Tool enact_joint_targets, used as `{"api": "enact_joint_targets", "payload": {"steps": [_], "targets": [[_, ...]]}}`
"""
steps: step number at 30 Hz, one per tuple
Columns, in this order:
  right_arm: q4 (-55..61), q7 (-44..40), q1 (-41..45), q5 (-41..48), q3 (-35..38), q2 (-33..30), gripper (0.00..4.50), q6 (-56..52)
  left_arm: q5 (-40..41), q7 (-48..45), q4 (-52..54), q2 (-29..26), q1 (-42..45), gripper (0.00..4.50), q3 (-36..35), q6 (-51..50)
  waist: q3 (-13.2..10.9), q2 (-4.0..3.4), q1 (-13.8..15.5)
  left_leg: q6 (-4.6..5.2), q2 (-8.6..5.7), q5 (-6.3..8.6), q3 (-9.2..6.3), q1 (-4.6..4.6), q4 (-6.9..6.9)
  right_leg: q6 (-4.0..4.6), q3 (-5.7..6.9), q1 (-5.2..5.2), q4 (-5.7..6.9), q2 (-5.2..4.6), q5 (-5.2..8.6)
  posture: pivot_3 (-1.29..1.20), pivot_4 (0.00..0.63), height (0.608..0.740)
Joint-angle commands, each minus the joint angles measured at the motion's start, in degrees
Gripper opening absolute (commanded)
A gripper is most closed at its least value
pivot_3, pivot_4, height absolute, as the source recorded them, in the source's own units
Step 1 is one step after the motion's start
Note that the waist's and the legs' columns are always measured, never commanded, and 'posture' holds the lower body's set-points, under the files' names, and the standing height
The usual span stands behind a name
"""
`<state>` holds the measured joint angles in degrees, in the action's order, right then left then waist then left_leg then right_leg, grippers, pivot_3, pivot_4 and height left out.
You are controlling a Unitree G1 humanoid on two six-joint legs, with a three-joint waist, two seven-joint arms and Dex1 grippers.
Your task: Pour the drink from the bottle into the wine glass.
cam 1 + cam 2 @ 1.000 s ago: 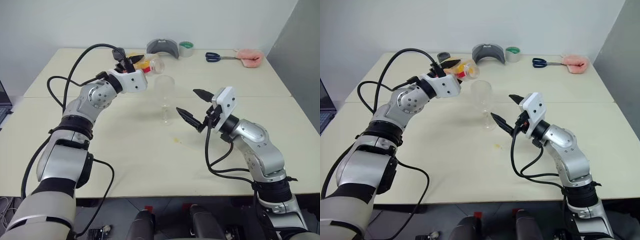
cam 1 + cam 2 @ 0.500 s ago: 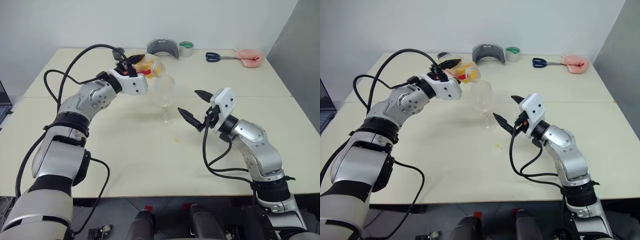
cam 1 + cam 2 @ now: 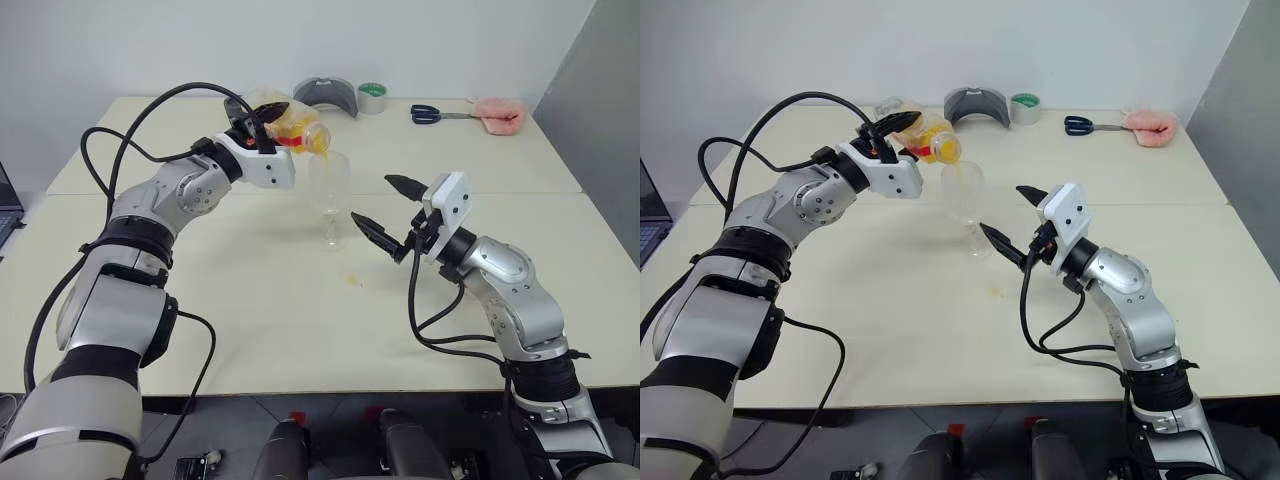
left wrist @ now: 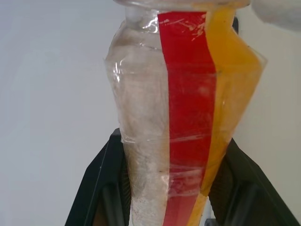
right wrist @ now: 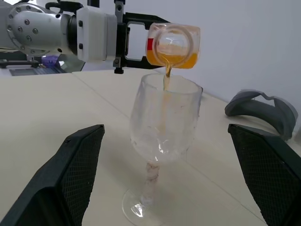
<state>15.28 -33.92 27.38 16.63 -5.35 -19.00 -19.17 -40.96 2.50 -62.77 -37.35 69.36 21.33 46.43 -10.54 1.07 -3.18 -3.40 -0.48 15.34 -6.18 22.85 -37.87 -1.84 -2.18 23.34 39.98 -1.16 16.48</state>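
Bottle mouth over wine glass rim

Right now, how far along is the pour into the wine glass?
Done: the bottle is uncapped, tipped on its side in the left gripper, mouth over the wine glass. In hand: a thin stream of the drink is just falling into the bowl, which looks nearly empty. Left: most of the drink is in the bottle. The right gripper waits beside the glass, jaws open.

Head cameras look down across the table; both close wrist views share the bottle.
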Motion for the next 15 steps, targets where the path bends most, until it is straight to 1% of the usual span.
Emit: {"api": "enact_joint_targets", "payload": {"steps": [1,15], "targets": [[2.9,-0.8,0.5,1.9,0.9,-0.1,4.5,-0.2,-0.7,2.6,0.7,-1.4,3.5,1.72,0.2,0.1,0.0,0.0,0.0,0.0,0.0,0.0,0.0,0.0,0.0,0.0,0.01,0.0,0.0,0.0,0.0,0.0,0.15,0.74],[3.7,-0.9,0.0,2.7,0.9,-0.2,4.5,-1.0,-2.9,5.6,0.5,-2.3,4.7,1.72,1.9,-0.2,0.0,0.0,0.0,0.0,0.0,0.0,0.0,0.0,-0.01,0.0,0.0,0.0,0.01,-0.01,0.0,0.0,0.15,0.74]]}}
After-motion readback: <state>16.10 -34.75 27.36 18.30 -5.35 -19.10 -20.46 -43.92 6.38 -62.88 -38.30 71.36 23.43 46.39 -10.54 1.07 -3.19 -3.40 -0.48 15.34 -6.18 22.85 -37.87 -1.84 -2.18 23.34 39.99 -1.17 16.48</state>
